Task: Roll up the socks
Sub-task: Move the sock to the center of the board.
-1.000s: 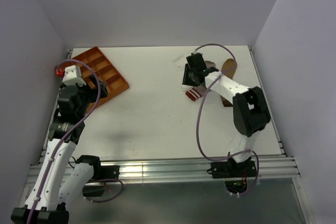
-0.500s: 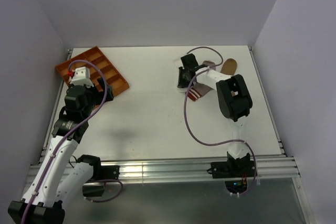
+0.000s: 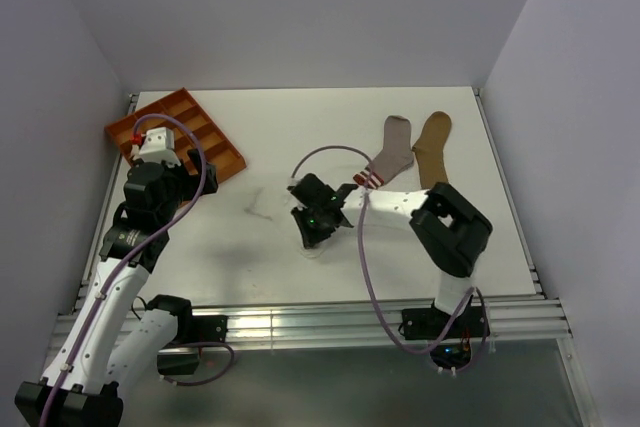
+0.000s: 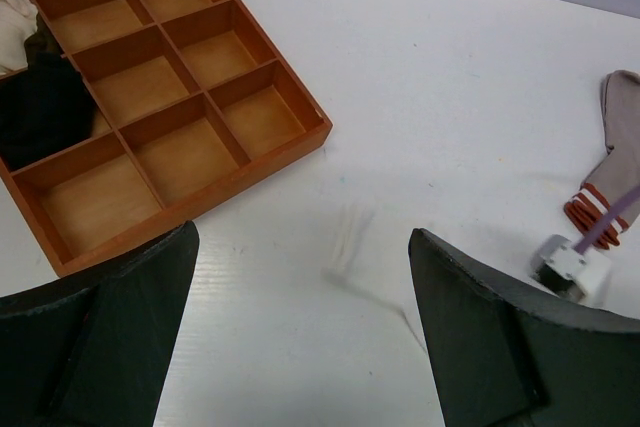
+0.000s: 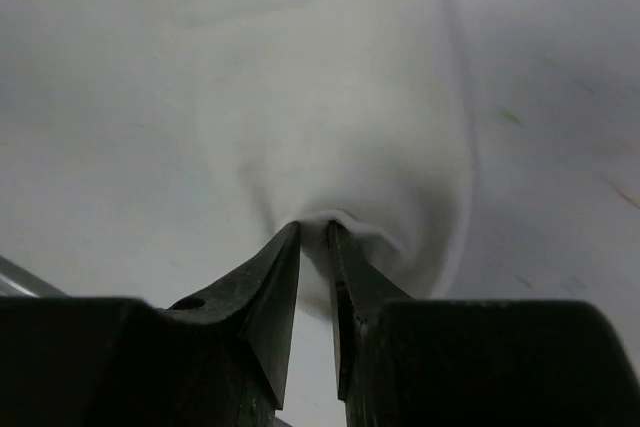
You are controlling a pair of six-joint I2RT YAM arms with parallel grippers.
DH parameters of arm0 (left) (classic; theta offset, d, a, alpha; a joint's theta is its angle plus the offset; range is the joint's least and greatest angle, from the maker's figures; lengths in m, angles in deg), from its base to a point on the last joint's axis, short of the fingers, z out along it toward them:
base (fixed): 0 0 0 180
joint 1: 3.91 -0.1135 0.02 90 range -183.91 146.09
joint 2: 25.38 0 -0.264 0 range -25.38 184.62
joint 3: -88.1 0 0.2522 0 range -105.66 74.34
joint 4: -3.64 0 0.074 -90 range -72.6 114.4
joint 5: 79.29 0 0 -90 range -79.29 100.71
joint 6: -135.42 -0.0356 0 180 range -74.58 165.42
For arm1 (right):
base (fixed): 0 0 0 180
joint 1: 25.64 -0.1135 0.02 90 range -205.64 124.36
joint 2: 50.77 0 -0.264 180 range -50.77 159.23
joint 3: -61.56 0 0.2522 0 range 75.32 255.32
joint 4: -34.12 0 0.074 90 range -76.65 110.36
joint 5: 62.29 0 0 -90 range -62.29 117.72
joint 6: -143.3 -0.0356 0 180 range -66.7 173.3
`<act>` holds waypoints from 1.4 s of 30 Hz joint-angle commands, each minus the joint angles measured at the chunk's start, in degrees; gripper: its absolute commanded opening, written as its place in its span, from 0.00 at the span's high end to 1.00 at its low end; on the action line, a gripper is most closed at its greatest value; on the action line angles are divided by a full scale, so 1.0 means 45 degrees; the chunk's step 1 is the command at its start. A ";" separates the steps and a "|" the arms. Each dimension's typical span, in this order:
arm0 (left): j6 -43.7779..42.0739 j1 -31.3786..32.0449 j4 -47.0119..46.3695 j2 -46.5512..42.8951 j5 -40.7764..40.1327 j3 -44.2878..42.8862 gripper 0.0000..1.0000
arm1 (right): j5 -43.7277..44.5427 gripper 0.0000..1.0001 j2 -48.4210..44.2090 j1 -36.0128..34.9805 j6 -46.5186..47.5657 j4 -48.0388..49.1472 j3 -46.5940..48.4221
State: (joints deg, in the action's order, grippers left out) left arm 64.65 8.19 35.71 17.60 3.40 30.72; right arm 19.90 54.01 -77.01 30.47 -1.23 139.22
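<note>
While left tool [image 4: 303,282] gapes, right tool [image 5: 313,234] clamps white sock [image 5: 340,142] — fold between tips

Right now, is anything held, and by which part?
The right gripper pinches a raised fold in the white sock; the left gripper is open, holding nothing.

We find bare table [image 3: 280,127] just right of the tray [image 3: 205,142], open for passing. Farther right of the tray the right arm [image 3: 395,202] lies low across the table, its pincer [image 5: 314,227] nipping a white sock [image 5: 330,147]. A grey sock [image 3: 393,152] and a tan sock [image 3: 432,145] lie behind it.
</note>
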 commanded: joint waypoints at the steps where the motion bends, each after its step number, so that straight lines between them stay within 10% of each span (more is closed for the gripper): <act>1: -0.0092 0.0046 -0.0318 -0.0040 0.0257 -0.0367 0.08 | 0.2495 0.74 -0.1443 0.1529 -0.0296 -0.1513 -0.1482; 5: -0.0092 0.0046 -0.0338 0.0019 0.0414 -0.0405 0.08 | 0.2088 0.72 -0.3123 0.4284 -0.0766 -0.0479 -0.1876; 16: -0.0112 0.0046 -0.0396 0.0136 0.0550 -0.0366 0.08 | 0.1483 0.71 -0.5470 0.4366 -0.2992 0.2351 -0.4276; 34: -0.0131 0.0046 -0.0435 0.0233 0.0706 -0.0347 0.08 | 0.0723 0.71 0.0579 0.4346 -0.1471 0.3294 -0.0863; 42: -0.0151 0.0066 -0.0435 0.0253 0.0687 -0.0308 0.08 | 0.0271 0.70 0.0021 0.3878 0.0245 0.2300 0.1112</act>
State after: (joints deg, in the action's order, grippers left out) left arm 64.60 8.19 35.67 18.87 5.54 30.72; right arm 21.82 57.87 -58.31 25.96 12.43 141.56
